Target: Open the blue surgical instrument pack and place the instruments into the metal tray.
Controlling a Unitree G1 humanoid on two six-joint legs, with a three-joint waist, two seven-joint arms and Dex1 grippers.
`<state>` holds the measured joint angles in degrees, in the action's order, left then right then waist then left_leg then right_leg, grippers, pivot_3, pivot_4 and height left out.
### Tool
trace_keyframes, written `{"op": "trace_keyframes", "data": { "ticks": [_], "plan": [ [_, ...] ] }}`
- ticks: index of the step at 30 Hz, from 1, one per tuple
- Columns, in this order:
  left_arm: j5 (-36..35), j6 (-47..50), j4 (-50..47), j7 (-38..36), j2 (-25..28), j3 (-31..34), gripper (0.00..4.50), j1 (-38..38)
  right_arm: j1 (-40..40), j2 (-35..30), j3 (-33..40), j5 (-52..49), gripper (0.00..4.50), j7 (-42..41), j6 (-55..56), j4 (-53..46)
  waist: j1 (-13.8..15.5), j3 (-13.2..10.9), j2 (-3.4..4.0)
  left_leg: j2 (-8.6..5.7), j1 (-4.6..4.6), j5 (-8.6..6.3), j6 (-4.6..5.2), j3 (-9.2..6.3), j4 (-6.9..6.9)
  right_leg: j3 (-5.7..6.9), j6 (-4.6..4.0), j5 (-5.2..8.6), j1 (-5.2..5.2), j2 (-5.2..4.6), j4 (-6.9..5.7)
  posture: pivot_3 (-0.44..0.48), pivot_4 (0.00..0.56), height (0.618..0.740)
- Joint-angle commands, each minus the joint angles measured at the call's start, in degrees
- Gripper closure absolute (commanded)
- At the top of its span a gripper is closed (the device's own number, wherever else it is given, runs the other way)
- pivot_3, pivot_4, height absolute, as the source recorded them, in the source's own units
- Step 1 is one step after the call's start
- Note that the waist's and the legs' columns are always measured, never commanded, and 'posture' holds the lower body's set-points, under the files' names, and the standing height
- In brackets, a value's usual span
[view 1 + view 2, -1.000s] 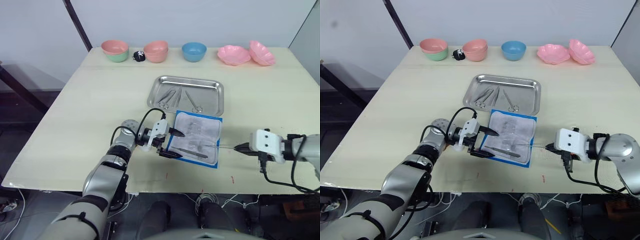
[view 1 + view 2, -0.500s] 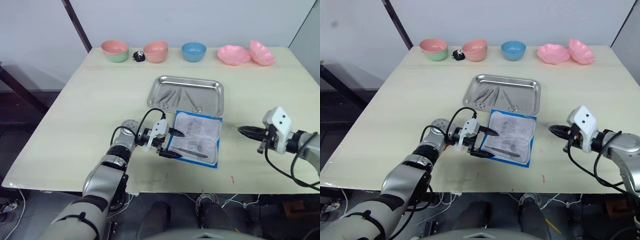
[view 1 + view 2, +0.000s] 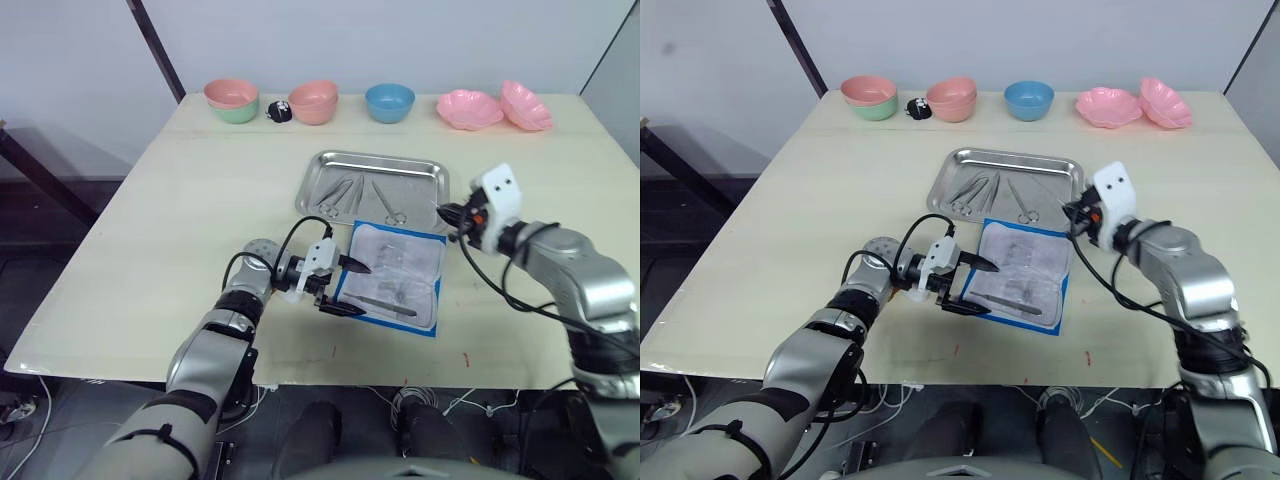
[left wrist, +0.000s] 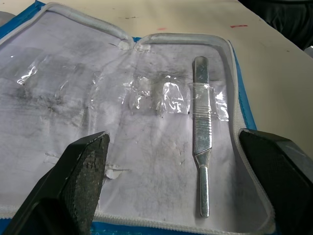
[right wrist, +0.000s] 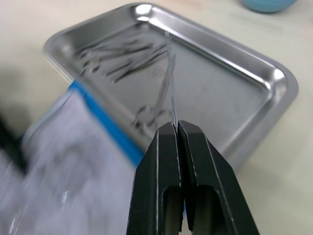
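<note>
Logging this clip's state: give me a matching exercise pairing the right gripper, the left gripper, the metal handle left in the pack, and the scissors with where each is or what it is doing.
Things:
1. right gripper
2. left gripper
3. flat metal handle
4. scissors

States:
A. lying in the metal tray
B. open, at the left edge of the blue surgical instrument pack
C. shut on a thin needle-like instrument over the tray's near edge
D. taped to the pack's whitish inner face

Pairs: 1-C, 2-B, 3-D, 4-A

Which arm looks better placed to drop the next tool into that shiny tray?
The right. Its gripper is shut on a thin instrument beside the metal tray, while the left gripper is open at the blue surgical instrument pack.
</note>
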<state>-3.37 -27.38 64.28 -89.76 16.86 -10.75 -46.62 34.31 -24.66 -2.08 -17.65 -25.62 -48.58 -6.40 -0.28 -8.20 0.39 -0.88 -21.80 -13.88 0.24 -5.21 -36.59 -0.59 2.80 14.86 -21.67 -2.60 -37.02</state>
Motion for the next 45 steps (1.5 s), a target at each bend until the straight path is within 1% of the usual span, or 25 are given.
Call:
{"op": "trace_keyframes", "data": {
  "ticks": [1,4,9,12,17,24,33,36,38,39,40,41,42,44,45],
  "plan": [
    [4.0,1.7,5.3,0.5,0.0,-2.0,0.00,3.3,6.3,4.2,-1.3,3.6,4.44,4.4,2.2,8.1,0.1,0.0,0.02,-0.01,0.00,0.00,0.00,0.02,0.00,0.03,0.00,0.00,0.02,0.00,0.00,0.000,0.150,0.740],
    [4.2,1.3,5.1,0.7,0.2,-2.1,0.00,3.4,9.7,7.1,-1.4,4.9,4.44,6.0,3.3,13.9,0.1,0.0,0.04,-0.06,-0.04,0.02,0.03,0.01,0.00,0.05,0.00,-0.01,0.01,0.00,0.00,0.000,0.150,0.740],
    [4.2,0.1,4.1,0.3,0.2,-2.3,0.00,4.2,14.9,11.9,-1.7,8.1,4.44,8.7,8.5,27.5,-0.3,0.0,0.08,-0.16,0.03,0.04,0.06,0.00,0.04,-0.04,-0.01,-0.02,0.04,0.00,-0.10,0.000,0.150,0.740],
    [4.1,0.0,4.0,0.3,0.3,-2.2,0.00,4.6,17.7,13.6,-1.4,9.8,4.44,10.0,10.7,34.5,-0.4,0.1,0.09,-0.25,0.04,0.04,0.07,-0.02,0.05,-0.04,-0.02,-0.01,0.03,0.00,-0.15,0.000,0.150,0.740],
    [4.0,0.6,3.7,1.1,0.6,-1.9,0.00,4.7,21.7,15.3,-1.2,11.6,4.44,10.4,15.1,43.3,-0.6,0.1,0.13,-0.29,0.06,0.05,0.08,-0.06,0.05,-0.13,-0.02,-0.01,0.01,-0.01,-0.23,0.000,0.150,0.740],
    [4.1,2.5,3.6,2.9,0.4,-1.6,0.00,4.5,25.5,16.5,0.3,12.3,4.44,10.3,19.5,54.0,-0.6,0.1,0.13,-0.32,0.10,0.05,0.08,-0.05,0.05,-0.18,-0.03,-0.01,0.00,-0.01,-0.34,0.000,0.150,0.740],
    [4.0,2.6,3.4,3.3,-0.1,-1.3,0.00,4.7,28.5,17.2,2.6,12.3,4.44,9.5,23.0,63.1,-0.7,0.1,0.17,-0.34,0.13,0.05,0.09,-0.02,0.05,-0.25,-0.03,-0.01,-0.01,-0.01,-0.41,0.000,0.150,0.740],
    [4.0,2.6,3.3,3.2,-0.1,-1.2,0.00,4.8,28.3,16.8,2.3,12.9,3.70,8.4,23.6,63.2,-0.7,0.1,0.17,-0.34,0.13,0.05,0.09,-0.02,0.05,-0.25,-0.03,-0.01,0.00,-0.01,-0.41,0.000,0.150,0.740],
    [4.1,2.6,3.3,3.2,-0.1,-1.2,0.00,4.8,28.2,16.5,2.3,13.1,2.79,7.9,23.5,62.4,-0.7,0.1,0.18,-0.35,0.13,0.05,0.09,-0.02,0.05,-0.26,-0.03,-0.01,-0.01,-0.01,-0.42,0.000,0.150,0.740],
    [4.1,2.7,3.3,3.2,-0.1,-1.2,0.00,4.8,27.9,16.3,2.1,13.2,2.19,7.7,23.2,61.0,-0.7,0.1,0.19,-0.35,0.13,0.05,0.09,-0.02,0.05,-0.26,-0.03,-0.01,-0.01,-0.01,-0.42,0.000,0.150,0.740],
    [4.1,2.7,3.2,3.2,-0.1,-1.1,0.00,4.8,27.6,16.0,2.0,13.4,1.84,7.5,22.9,59.6,-0.7,0.0,0.20,-0.35,0.13,0.05,0.09,-0.02,0.05,-0.26,-0.03,-0.01,0.00,-0.01,-0.42,0.000,0.150,0.740],
    [4.1,2.7,3.3,3.3,-0.1,-1.1,0.00,4.8,27.3,15.7,1.8,13.7,1.33,7.3,22.7,58.1,-0.7,0.0,0.23,-0.35,0.12,0.05,0.09,-0.02,0.05,-0.26,-0.03,-0.01,-0.01,-0.01,-0.42,0.000,0.150,0.740],
    [4.1,2.8,3.3,3.3,-0.1,-1.1,0.00,4.8,26.8,15.3,1.6,13.8,0.98,7.0,22.2,56.1,-0.7,0.0,0.23,-0.35,0.12,0.05,0.09,-0.02,0.05,-0.26,-0.03,-0.01,-0.01,-0.02,-0.42,0.000,0.150,0.740],
    [4.0,2.9,3.1,3.2,-0.1,-1.0,0.00,4.9,25.5,14.6,1.3,13.7,0.07,6.2,21.2,51.5,-0.7,0.0,0.24,-0.36,0.12,0.05,0.09,-0.03,0.05,-0.26,-0.03,-0.01,-0.01,-0.02,-0.43,0.000,0.150,0.740],
    [3.9,2.9,3.0,3.2,-0.2,-1.0,0.00,4.9,24.7,14.2,1.3,13.5,0.07,5.8,20.2,48.6,-0.7,0.0,0.24,-0.36,0.12,0.05,0.09,-0.03,0.05,-0.26,-0.03,0.00,-0.01,-0.02,-0.43,0.000,0.150,0.740]
  ]
}}
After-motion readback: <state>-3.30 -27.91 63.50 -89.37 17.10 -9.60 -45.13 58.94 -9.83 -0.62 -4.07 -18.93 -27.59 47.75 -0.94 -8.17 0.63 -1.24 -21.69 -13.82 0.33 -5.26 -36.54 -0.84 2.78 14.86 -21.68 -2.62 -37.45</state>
